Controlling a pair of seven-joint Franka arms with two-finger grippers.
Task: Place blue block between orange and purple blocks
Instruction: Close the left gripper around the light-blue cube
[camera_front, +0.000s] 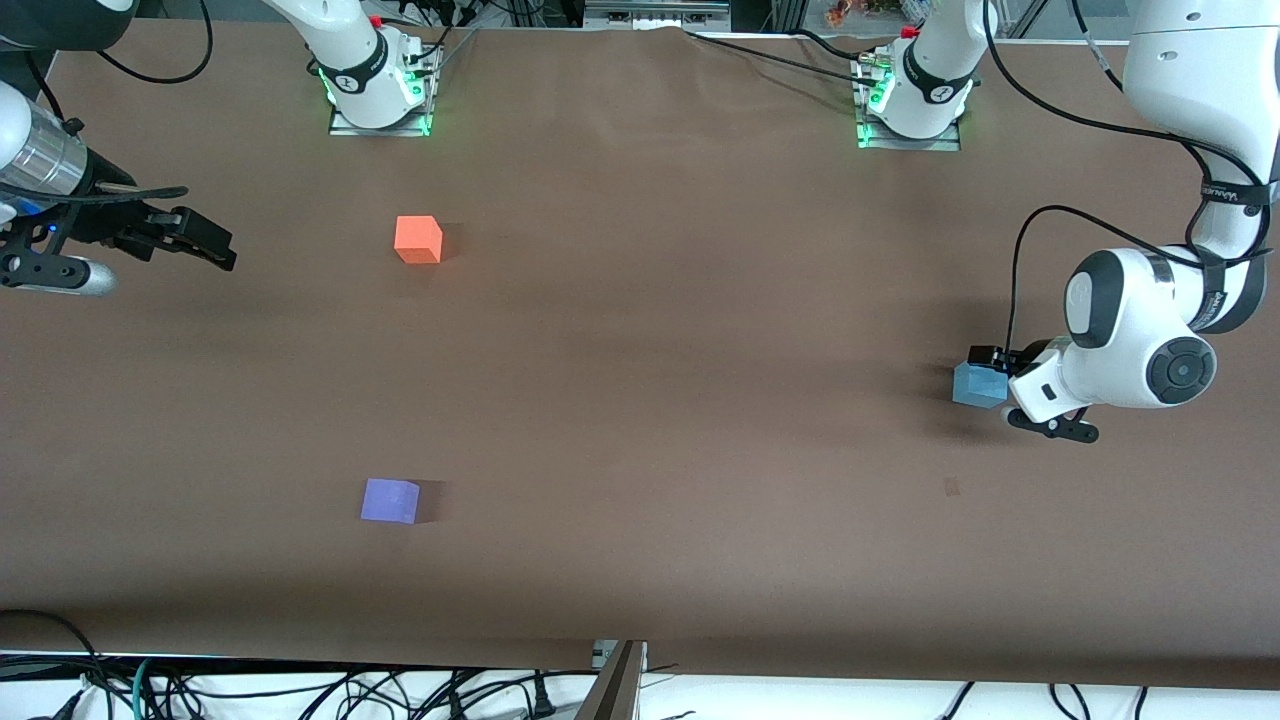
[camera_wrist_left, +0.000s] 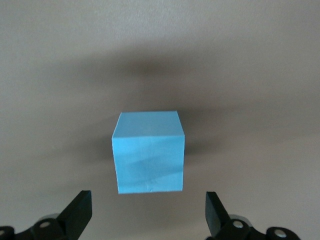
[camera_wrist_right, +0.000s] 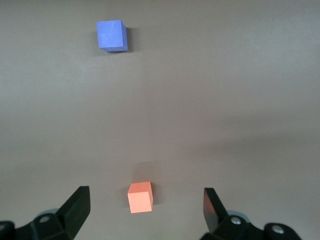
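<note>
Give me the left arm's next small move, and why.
Probably ease the left pincer down around the blue block and close. It is open, its fingers wider than the block, which sits free on the table. The right pincer waits open high above the table; the purple block is untouched.

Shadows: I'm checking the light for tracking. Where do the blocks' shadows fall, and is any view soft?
Front view: the orange block and purple block cast short shadows toward the left arm's end. Left wrist view: a dark smudge of shadow spreads around the blue block, open left gripper framing it. Right wrist view: shadows faint, picture slightly soft.
</note>
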